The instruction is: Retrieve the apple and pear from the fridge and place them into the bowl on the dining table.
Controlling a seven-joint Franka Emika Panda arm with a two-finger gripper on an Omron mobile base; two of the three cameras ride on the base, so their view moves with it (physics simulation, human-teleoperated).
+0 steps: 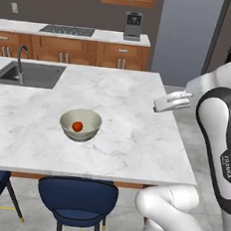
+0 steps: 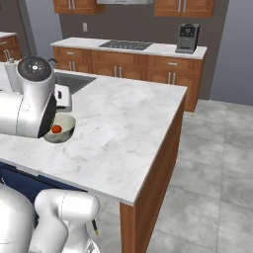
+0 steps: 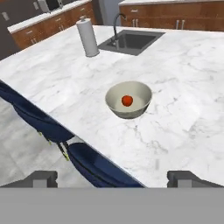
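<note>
Marble-topped dining table [image 1: 135, 139], serving as the desk, carries the off-white bowl [image 1: 80, 124], and the red apple [image 1: 77, 127] already lies inside it, so by my judgement half the task is done; the pear must yet be fetched from the fridge (neither is identifiable here). Further right, the gripper [image 3: 112, 178] hangs off the desk's near edge with jaws wide apart and empty. Lettering on the arm reads "FRANKA"; no other writing is legible.
</note>
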